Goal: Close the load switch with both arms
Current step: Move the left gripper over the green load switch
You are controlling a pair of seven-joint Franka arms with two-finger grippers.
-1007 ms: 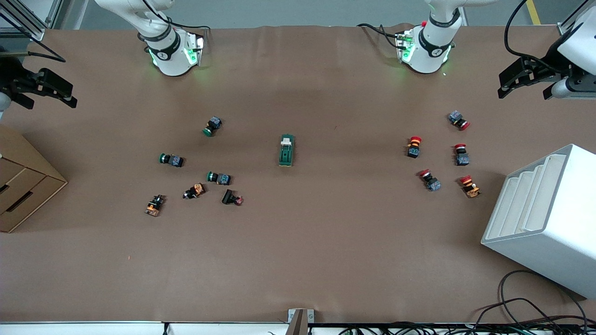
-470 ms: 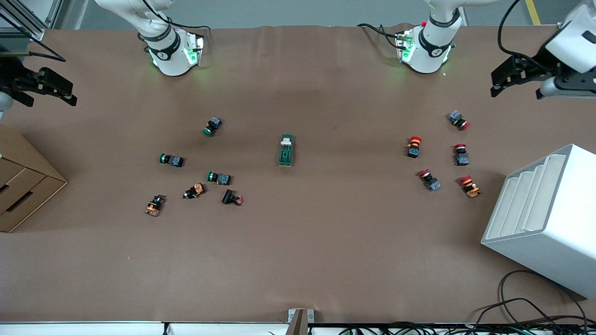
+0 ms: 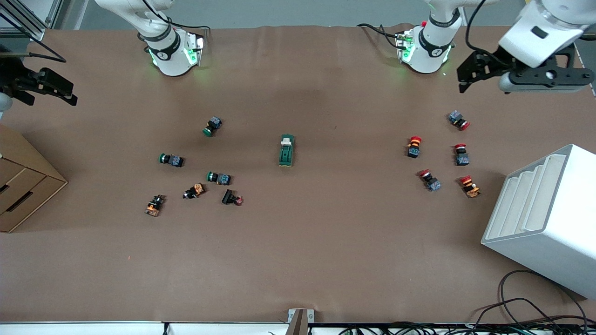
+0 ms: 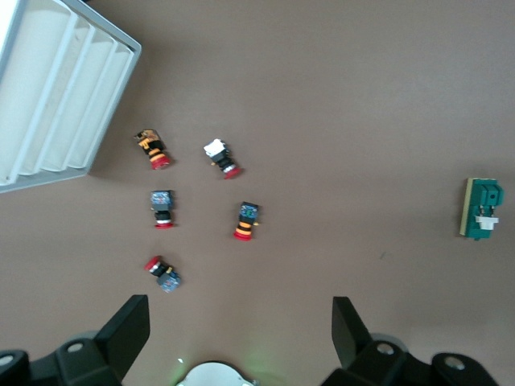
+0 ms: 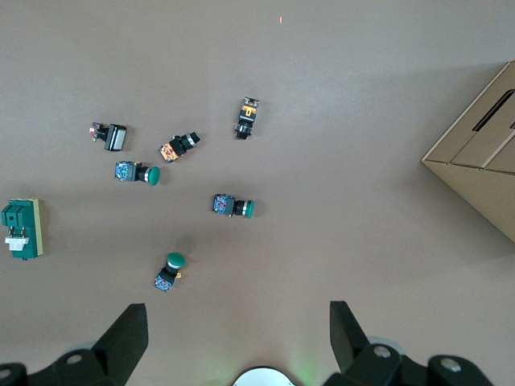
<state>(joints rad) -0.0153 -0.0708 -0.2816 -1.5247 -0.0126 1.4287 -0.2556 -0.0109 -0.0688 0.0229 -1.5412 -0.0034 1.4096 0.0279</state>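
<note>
The load switch [image 3: 286,150], a dark green block with a cream lever at the end toward the robot bases, lies flat at the table's middle. It also shows in the left wrist view [image 4: 483,209] and the right wrist view [image 5: 22,229]. My left gripper [image 3: 468,79] hangs open and empty in the air beside the left arm's base, over bare table next to the red push buttons [image 3: 414,146]; it is open in its wrist view [image 4: 241,330]. My right gripper [image 3: 70,94] waits open and empty at the right arm's end of the table [image 5: 237,330].
Several red-capped push buttons [image 4: 245,221] lie toward the left arm's end; several green and orange ones [image 3: 219,177] lie toward the right arm's end. A white tiered rack [image 3: 549,209] and a cardboard box [image 3: 23,186] stand at the table's ends.
My left gripper has swung from the table's end toward the left arm's base and the middle. The right gripper and the load switch have not moved.
</note>
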